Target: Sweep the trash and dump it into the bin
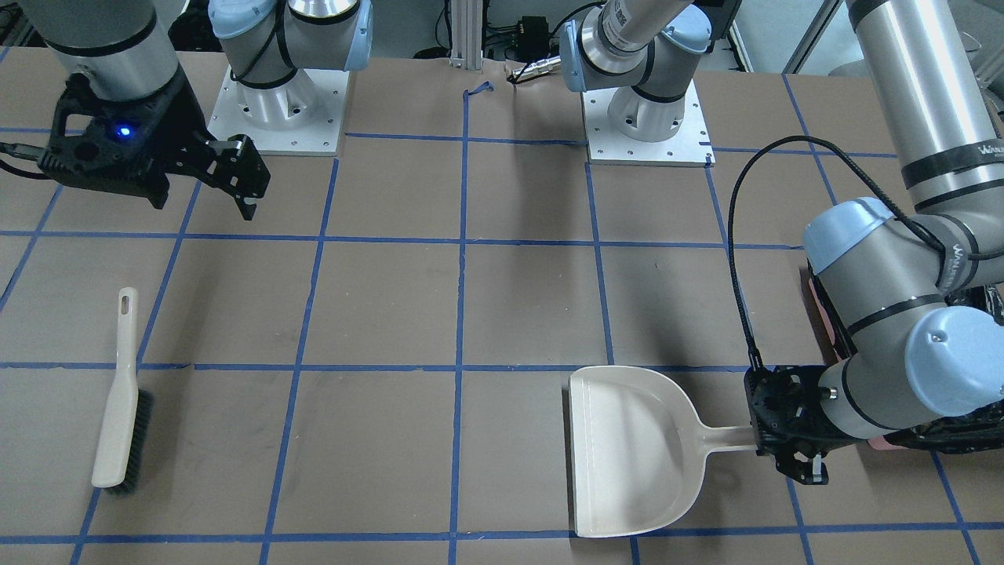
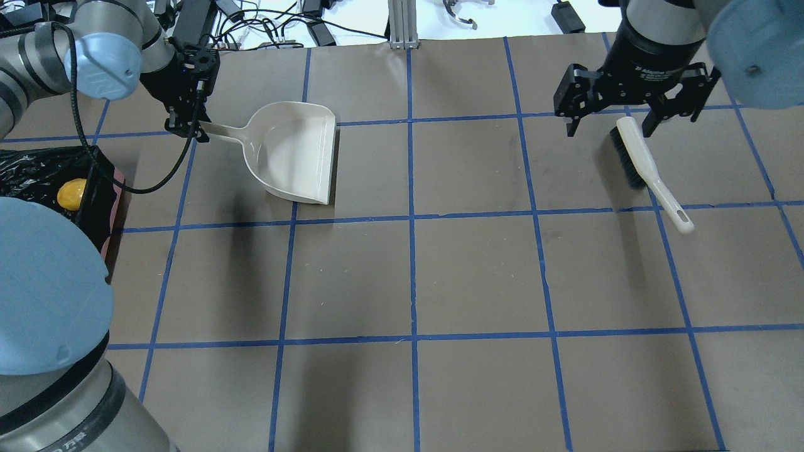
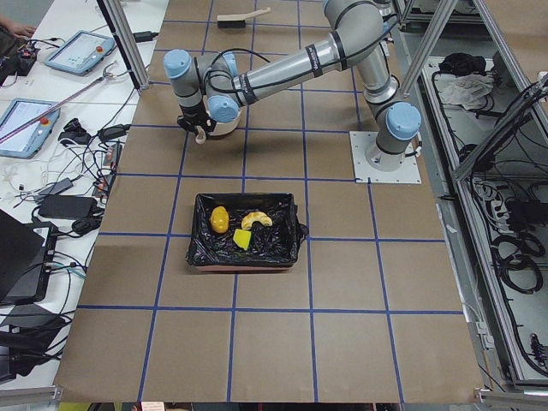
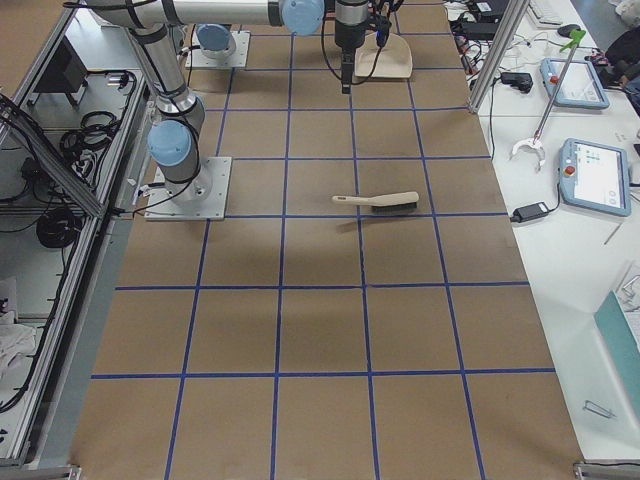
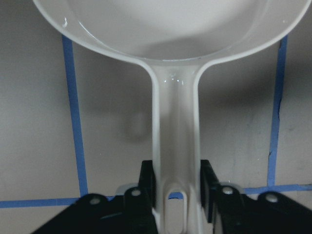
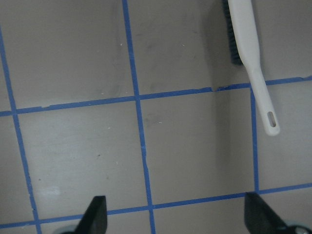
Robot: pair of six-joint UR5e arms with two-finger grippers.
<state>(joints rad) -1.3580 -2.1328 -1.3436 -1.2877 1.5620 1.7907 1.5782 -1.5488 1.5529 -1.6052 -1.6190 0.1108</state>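
Note:
The bin [image 3: 282, 248], a pink box lined with a black bag, holds all three pieces of trash: the golden-brown lump [image 3: 219, 218], the cream slice [image 3: 257, 219] and the yellow sponge wedge [image 3: 243, 239]. In the overhead view the bin [image 2: 38, 169] sits at the left edge with the lump [image 2: 72, 193] showing. My left gripper [image 2: 195, 129] is shut on the handle of the beige dustpan [image 2: 295, 150], which is empty and level above the table; the wrist view shows the fingers [image 5: 147, 183] on both sides of the handle. My right gripper [image 2: 628, 122] is open and empty above the brush [image 2: 647, 166].
The brush [image 1: 118, 392] lies flat on the brown paper, bristles down. The dustpan [image 1: 627, 447] is held with its mouth toward the table's middle. The arm bases [image 1: 647, 118] stand at the robot's edge. Blue tape lines grid the table.

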